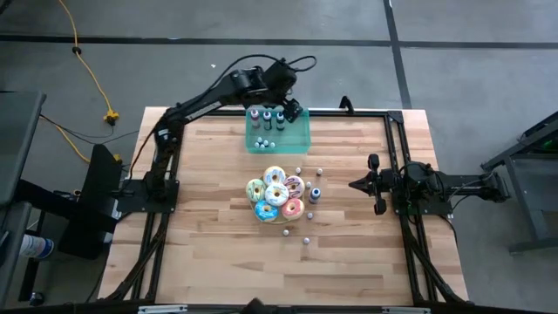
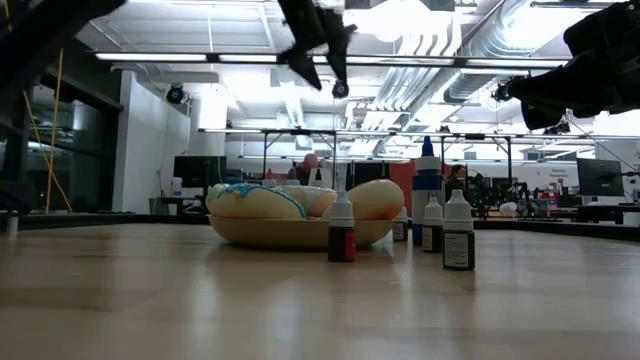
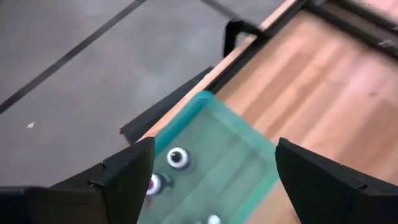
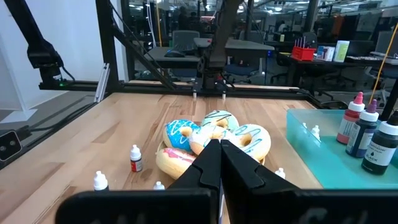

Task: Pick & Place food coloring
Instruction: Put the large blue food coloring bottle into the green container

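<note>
The food coloring bottles are tiny. Three taller ones (image 1: pixel 267 114) stand in the far part of the translucent teal tray (image 1: pixel 296 138), with smaller ones (image 1: pixel 265 141) beside them. Several more (image 1: pixel 314 194) stand on the wood around the donuts. My left gripper (image 1: pixel 292 112) hovers open over the tray's far right part; in the left wrist view its fingers (image 3: pixel 127 177) straddle the tray (image 3: pixel 236 155) and bottle caps (image 3: pixel 178 157) far below, touching nothing. My right gripper (image 1: pixel 353 185) waits shut to the right of the donuts, pointing at them (image 4: pixel 221 162).
A plate of frosted donuts (image 1: pixel 277 195) sits mid-table. Loose bottles (image 2: pixel 341 230) (image 2: pixel 458 232) stand near and to the right of it. The black frame rail (image 1: pixel 349 111) runs along the far edge behind the tray. Bare wood lies at the table's left and near sides.
</note>
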Robot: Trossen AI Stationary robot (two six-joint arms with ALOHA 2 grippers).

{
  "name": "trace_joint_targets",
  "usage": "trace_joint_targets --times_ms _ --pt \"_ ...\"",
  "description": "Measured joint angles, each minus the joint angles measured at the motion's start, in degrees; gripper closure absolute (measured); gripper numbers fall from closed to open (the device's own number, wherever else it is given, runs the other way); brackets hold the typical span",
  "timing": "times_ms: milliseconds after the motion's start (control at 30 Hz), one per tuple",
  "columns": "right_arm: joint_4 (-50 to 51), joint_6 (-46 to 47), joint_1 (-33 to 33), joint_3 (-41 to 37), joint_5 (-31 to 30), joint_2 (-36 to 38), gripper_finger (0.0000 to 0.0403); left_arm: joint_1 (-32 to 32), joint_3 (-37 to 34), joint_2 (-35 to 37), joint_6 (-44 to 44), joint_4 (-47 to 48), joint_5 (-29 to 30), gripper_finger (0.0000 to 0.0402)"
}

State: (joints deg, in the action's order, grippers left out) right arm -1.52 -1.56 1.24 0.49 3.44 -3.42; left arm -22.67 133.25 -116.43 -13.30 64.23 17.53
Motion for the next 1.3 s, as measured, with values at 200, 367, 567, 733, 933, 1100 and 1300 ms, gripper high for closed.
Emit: trace_joint_targets --times_ms 200,367,567,733,933,1100,1300 --pt "0.00 0.02 0.01 0.00 -0.02 0.00 0.0402 3.48 0.02 6.28 0.91 6.76 -2.35 0.0081" --pt "0.00 0.02 0.02 0.01 -0.02 0.00 0.0402 7.47 0.02 10.59 1.06 13.16 -5.39 0.0081" --pt "-0.02 0.02 0.01 0.00 -0.02 0.01 0.0402 13.66 0.02 14.06 0.99 19.69 -4.86 0.0081" --pt "-0.02 0.02 0.00 0.02 -0.02 0.02 0.0402 19.88 0.00 15.08 -2.19 23.49 -2.62 0.0081" --pt "-0.02 0.04 0.02 0.01 -0.04 0.02 0.0402 26.95 -0.02 15.09 -4.35 22.37 -0.27 0.0081" --pt "-0.02 0.04 0.02 0.00 -0.04 0.02 0.0402 32.04 -3.72 15.12 -6.30 18.04 3.45 0.0081" --pt "-0.02 0.04 0.00 0.01 -0.03 0.01 0.0402 34.03 -9.74 15.07 -8.00 8.73 1.18 0.0081"
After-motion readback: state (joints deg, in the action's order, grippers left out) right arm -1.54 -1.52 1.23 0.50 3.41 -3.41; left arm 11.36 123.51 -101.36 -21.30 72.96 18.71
